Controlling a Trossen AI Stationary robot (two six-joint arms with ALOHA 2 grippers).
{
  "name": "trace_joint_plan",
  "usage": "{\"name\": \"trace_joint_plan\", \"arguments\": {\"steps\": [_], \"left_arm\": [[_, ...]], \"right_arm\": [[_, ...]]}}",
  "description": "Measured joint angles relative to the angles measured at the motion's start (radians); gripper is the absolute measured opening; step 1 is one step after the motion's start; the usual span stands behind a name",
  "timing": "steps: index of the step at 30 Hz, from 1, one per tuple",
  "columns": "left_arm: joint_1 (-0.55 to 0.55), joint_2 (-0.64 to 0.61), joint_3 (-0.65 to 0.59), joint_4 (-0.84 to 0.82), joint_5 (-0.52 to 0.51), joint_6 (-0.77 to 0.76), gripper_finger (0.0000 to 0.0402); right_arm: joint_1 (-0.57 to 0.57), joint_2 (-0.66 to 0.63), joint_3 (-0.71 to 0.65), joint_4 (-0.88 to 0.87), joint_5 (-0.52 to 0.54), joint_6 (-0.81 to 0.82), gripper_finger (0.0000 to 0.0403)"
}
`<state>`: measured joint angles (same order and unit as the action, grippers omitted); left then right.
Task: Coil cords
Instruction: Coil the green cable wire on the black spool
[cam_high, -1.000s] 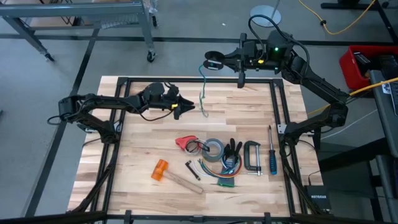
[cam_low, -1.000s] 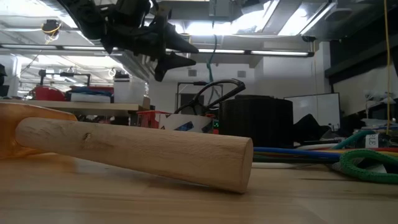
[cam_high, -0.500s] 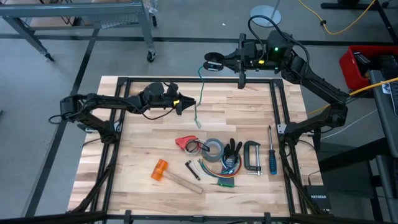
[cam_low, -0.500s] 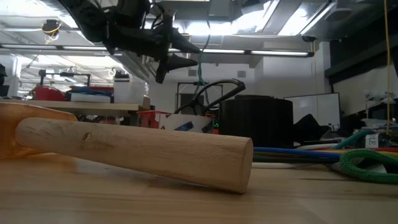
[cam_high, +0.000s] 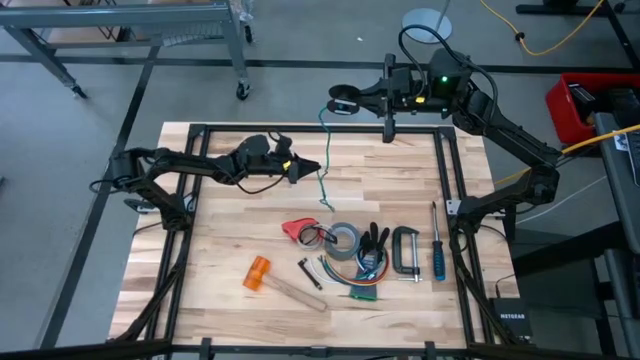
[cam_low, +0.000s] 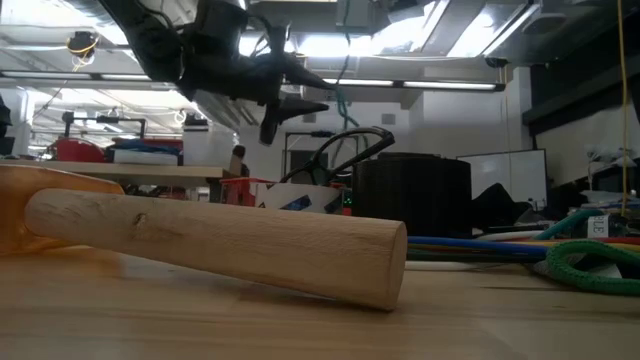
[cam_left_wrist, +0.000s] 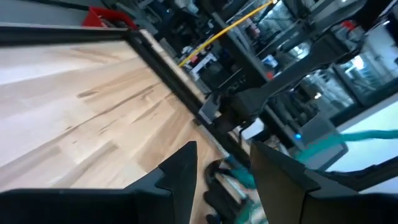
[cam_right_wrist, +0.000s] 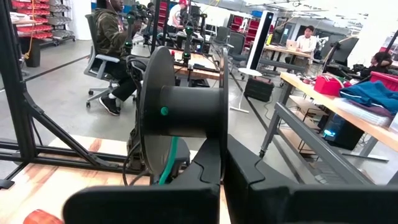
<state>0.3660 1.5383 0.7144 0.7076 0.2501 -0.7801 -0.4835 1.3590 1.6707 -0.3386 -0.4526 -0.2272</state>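
A thin teal-green cord (cam_high: 322, 160) hangs from a black spool (cam_high: 342, 100) above the table's far edge. Its free end (cam_high: 325, 204) dangles over the wood near the tools. My right gripper (cam_high: 358, 97) is shut on the spool, which fills the right wrist view (cam_right_wrist: 180, 115), with the cord (cam_right_wrist: 166, 163) running off its hub. My left gripper (cam_high: 300, 170) stands open, pointing level toward the table's right, its fingertips just short of the hanging cord. In the left wrist view the cord (cam_left_wrist: 239, 177) shows blurred in the gap beyond the fingers. My right gripper holds the spool by the rim of one flange, pinched between its two fingers (cam_right_wrist: 208, 165); the fingers hide the contact itself. They come level from the table's right side. The spool is lifted clear, its axle level, and the cord hangs slack below it.
In the table's near middle lie a red-handled tool (cam_high: 298, 230), a tape roll (cam_high: 345, 240), a clamp (cam_high: 405, 250), a screwdriver (cam_high: 437, 255), a bundle of coloured wires (cam_high: 362, 288) and an orange-headed hammer (cam_high: 270, 278), whose handle (cam_low: 220, 245) fills the low view. People sit beyond the table.
My left gripper has rolled about its own pointing line and moved a little toward the table's right, staying beside the cord. The cord's hanging part has swayed, and its free end now hangs farther toward the near edge than a second ago. The spool has kept still.
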Motion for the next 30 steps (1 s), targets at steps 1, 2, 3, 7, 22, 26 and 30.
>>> {"name": "trace_joint_plan", "arguments": {"steps": [1, 2, 3, 7, 22, 26, 30], "left_arm": [[0.0, 0.0, 0.0, 0.005, 0.001, -0.006, 0.0141], [0.0, 0.0, 0.0, 0.008, 0.002, -0.007, 0.0141], [0.0, 0.0, 0.0, 0.011, 0.006, -0.008, 0.0141], [0.0, 0.0, 0.0, 0.013, 0.024, -0.02, 0.0141], [0.0, 0.0, 0.0, 0.015, 0.024, -0.001, 0.0141], [0.0, 0.0, 0.0, 0.015, 0.024, 0.006, 0.0141], [-0.005, 0.0, 0.0, 0.015, 0.024, 0.053, 0.0127]], "right_arm": [[0.0, 0.0, 0.0, 0.0, 0.0, -0.007, 0.0001], [0.0, 0.0, 0.0, -0.001, 0.0, -0.011, 0.0001], [0.0, 0.0, 0.0, -0.001, 0.0, -0.012, 0.0001], [0.0, 0.0, 0.0, -0.001, 0.001, -0.014, 0.0001], [0.0, 0.0, 0.0, -0.001, 0.004, -0.014, 0.0001], [0.0, 0.0, 0.0, -0.001, 0.004, -0.014, 0.0001], [0.0, 0.0, 0.0, -0.001, 0.004, -0.014, 0.0001]]}}
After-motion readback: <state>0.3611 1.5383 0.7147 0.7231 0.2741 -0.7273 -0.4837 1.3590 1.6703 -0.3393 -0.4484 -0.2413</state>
